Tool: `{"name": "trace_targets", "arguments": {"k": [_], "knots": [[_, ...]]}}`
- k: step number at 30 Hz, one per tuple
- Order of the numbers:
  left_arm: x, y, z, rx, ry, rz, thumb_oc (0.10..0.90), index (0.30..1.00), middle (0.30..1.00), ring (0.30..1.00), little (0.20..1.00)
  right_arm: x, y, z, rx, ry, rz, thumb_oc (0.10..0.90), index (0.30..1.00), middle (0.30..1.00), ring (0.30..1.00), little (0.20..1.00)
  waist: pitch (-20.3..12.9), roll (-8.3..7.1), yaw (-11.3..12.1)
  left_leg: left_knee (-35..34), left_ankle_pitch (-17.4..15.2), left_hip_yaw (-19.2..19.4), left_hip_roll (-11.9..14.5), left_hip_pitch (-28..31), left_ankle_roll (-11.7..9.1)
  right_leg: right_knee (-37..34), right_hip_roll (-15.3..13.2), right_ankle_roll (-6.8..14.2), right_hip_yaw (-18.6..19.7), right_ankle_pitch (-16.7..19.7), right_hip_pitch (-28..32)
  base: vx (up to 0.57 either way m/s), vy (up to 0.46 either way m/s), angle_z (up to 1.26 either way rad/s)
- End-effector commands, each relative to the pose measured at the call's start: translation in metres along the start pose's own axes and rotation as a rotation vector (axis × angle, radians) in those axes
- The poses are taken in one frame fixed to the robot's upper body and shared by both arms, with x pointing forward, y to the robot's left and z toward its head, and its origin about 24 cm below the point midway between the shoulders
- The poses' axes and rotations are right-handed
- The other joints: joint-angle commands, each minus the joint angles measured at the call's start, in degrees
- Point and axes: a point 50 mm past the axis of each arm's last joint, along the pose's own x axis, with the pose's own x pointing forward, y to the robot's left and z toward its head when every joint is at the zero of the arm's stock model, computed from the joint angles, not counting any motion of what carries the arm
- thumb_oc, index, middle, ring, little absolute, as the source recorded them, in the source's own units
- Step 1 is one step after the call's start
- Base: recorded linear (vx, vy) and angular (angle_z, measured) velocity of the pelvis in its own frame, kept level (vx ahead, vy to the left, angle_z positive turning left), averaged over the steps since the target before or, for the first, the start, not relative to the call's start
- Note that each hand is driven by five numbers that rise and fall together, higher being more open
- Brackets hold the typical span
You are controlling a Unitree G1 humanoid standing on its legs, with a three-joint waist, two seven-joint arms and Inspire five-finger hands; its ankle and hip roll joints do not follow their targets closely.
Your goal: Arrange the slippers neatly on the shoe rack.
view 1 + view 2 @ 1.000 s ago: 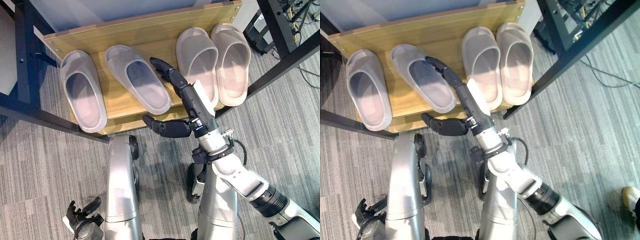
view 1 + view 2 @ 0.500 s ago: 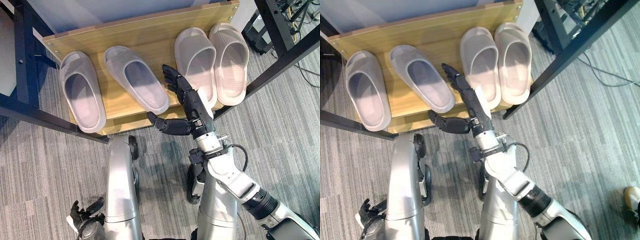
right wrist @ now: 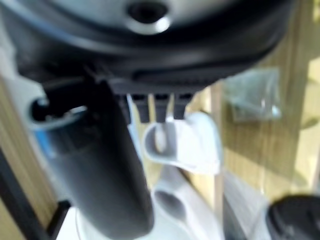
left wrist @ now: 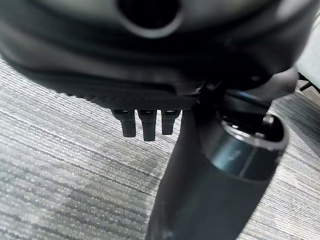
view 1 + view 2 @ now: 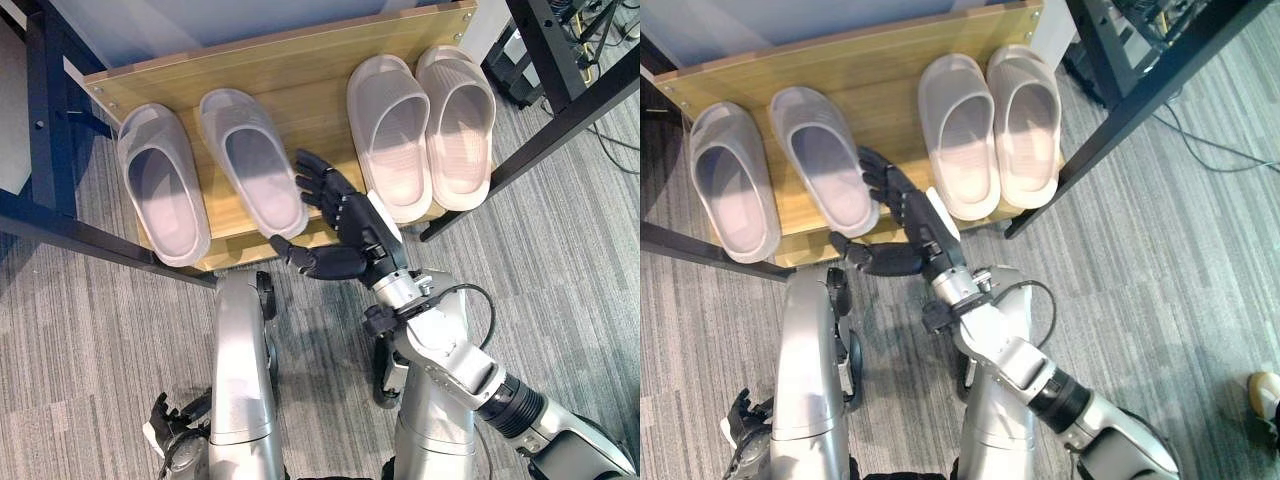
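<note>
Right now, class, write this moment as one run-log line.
right hand: open, beside inner left slipper | left hand: low, idle | four slippers on shoe rack | right pair together | outer left slipper apart

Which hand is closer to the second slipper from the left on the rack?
Right. The right hand is open beside the second slipper from the left, fingers at its heel side. The left hand hangs low over the carpet, far from the shoe rack.

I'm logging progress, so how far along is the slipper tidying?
Done: four slippers sit on the shoe rack, the right pair side by side. In hand: the open right hand is beside the second slipper, which looks slightly angled. Left: squaring it with the leftmost slipper.
</note>
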Motion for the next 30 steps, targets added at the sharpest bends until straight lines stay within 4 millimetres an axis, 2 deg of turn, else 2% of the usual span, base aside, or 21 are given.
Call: {"name": "trace_targets", "arguments": {"k": [1, 7, 9, 11, 13, 14, 17, 20, 21, 27, 30], "knots": [[-0.004, 0.01, -0.015, 0.026, 0.026, 0.04, 0.8, 0.9, 0.9, 0.9, 0.9, 0.019, 0.032, 0.058, 0.103, -0.29, 0.208, 0.8, 0.9, 0.9, 0.9, 0.9, -1.61, 0.0, 4.44, -0.09, -1.95, -0.21, -2.51, -0.12, 5.46, 3.24, -0.84, -6.47, 4.03, -0.69, 4.57, 0.0, 0.0, 0.0], [-0.005, 0.006, -0.017, 0.026, 0.044, 0.003, 0.8, 0.9, 0.9, 0.9, 0.9, 0.028, 0.042, 0.058, 0.093, -0.274, 0.283, 0.8, 0.9, 0.9, 0.9, 0.9, -1.61, 0.17, 4.78, 0.21, -1.96, -0.29, -2.63, -0.12, 5.37, 3.37, -0.74, -6.43, 3.81, -0.6, 4.56, 0.0, 0.0, 0.0], [-0.005, 0.003, -0.017, 0.014, 0.049, -0.002, 0.8, 0.9, 0.9, 0.9, 0.9, 0.027, 0.037, 0.063, 0.064, -0.302, 0.26, 0.8, 0.9, 0.9, 0.9, 0.9, -1.61, 0.22, 4.67, 0.31, -1.97, -0.33, -2.66, -0.12, 5.34, 3.44, -0.83, -6.32, 3.96, -0.6, 4.56, 0.0, 0.0, 0.0], [-0.005, 0.004, -0.019, 0.007, 0.06, 0.005, 0.8, 0.9, 0.9, 0.9, 0.9, 0.021, 0.03, 0.076, -0.005, -0.392, 0.208, 0.8, 0.9, 0.9, 0.9, 0.9, -1.61, 0.03, 4.29, 0.23, -2.03, -0.34, -2.62, -0.12, 5.38, 3.41, -0.88, -6.25, 4.13, -0.61, 4.56, 0.0, 0.0, 0.0], [-0.005, 0.005, -0.018, 0.019, 0.045, 0.023, 0.8, 0.9, 0.9, 0.9, 0.9, 0.001, 0.018, 0.099, -0.077, -0.569, 0.08, 0.8, 0.9, 0.9, 0.9, 0.9, -1.61, -0.24, 3.4, 0.37, -2.24, -0.24, -2.72, -0.12, 5.48, 3.58, -0.9, -6.19, 4.38, -0.75, 4.56, 0.0, 0.0, 0.0], [-0.005, 0.005, -0.018, 0.021, 0.044, 0.023, 0.8, 0.9, 0.9, 0.9, 0.9, 0.001, 0.018, 0.099, -0.079, -0.569, 0.077, 0.8, 0.9, 0.9, 0.9, 0.9, -1.61, -0.22, 3.48, 0.4, -2.24, -0.24, -2.73, -0.12, 5.48, 3.61, -0.9, -6.18, 4.39, -0.76, 4.56, 0.0, 0.0, 0.0], [-0.003, 0.012, -0.016, 0.053, 0.017, 0.058, 0.8, 0.9, 0.9, 0.9, 0.9, -0.016, 0.006, 0.11, -0.24, -0.679, -0.08, 0.8, 0.9, 0.9, 0.9, 0.9, -1.61, -0.19, 3.06, 0.66, -2.47, -0.2, -2.82, -0.12, 5.73, 3.83, -0.96, -6.26, 4.32, -1.01, 4.55, 0.0, 0.0, 0.0], [-0.004, 0.016, -0.015, 0.08, -0.018, 0.075, 0.8, 0.9, 0.9, 0.9, 0.9, -0.024, -0.002, 0.105, -0.266, -0.68, -0.182, 0.8, 0.9, 0.9, 0.9, 0.9, -1.61, -0.12, 2.91, 1.02, -2.58, -0.14, -2.79, -0.12, 5.89, 4.08, -1.03, -6.39, 4.23, -1.22, 4.55, 0.0, 0.0, 0.0], [-0.003, 0.018, -0.013, 0.097, -0.032, 0.077, 0.8, 0.9, 0.9, 0.9, 0.9, -0.022, -0.004, 0.097, -0.212, -0.626, -0.187, 0.8, 0.9, 0.9, 0.9, 0.9, -1.61, -0.01, 2.99, 1.04, -2.51, -0.04, -2.75, -0.12, 5.94, 4.18, -1.13, -6.42, 4.18, -1.35, 4.54, 0.0, 0.0, 0.0], [-0.002, 0.016, -0.009, 0.095, -0.042, 0.068, 0.8, 0.9, 0.9, 0.9, 0.9, -0.015, -0.005, 0.082, -0.121, -0.532, -0.157, 0.8, 0.9, 0.9, 0.9, 0.9, -1.61, 0.11, 3.3, 1.1, -2.35, 0.01, -2.65, -0.12, 5.7, 4.35, -1.18, -6.45, 3.97, -1.52, 4.55, 0.0, -0.008, 0.02], [-0.001, 0.015, -0.006, 0.103, -0.049, 0.056, 0.8, 0.9, 0.9, 0.9, 0.9, -0.009, -0.007, 0.069, -0.036, -0.466, -0.161, 0.8, 0.9, 0.9, 0.9, 0.9, -1.61, 0.06, 3.41, 1.12, -2.22, 0.04, -2.64, -0.12, 5.56, 4.47, -1.0, -6.46, 4.14, -1.45, 4.55, 0.0, -0.016, 0.03]]}}
